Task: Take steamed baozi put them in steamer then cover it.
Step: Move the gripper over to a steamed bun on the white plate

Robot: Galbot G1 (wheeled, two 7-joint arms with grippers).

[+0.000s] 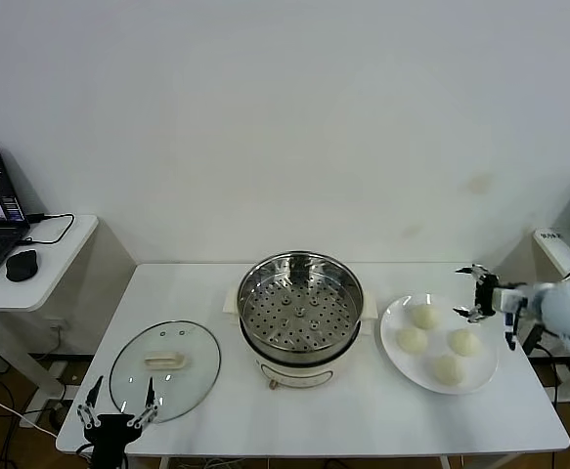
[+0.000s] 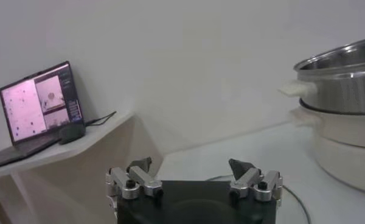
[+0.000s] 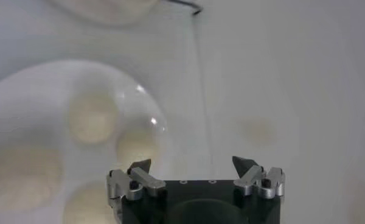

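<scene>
Baozi (image 1: pixel 439 342), four round, sit on plate (image 1: pixel 394 358) beside steamer (image 1: pixel 300 318).

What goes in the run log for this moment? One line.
left gripper: open, by cover | right gripper: open, above plate | baozi: four on plate | steamer: uncovered

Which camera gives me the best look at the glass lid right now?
The head view: the whole cover lies flat on the table left of the steamer, handle up, beyond the open left end effector. The left wrist view catches only a thin arc of its rim. The right wrist view misses it.
</scene>
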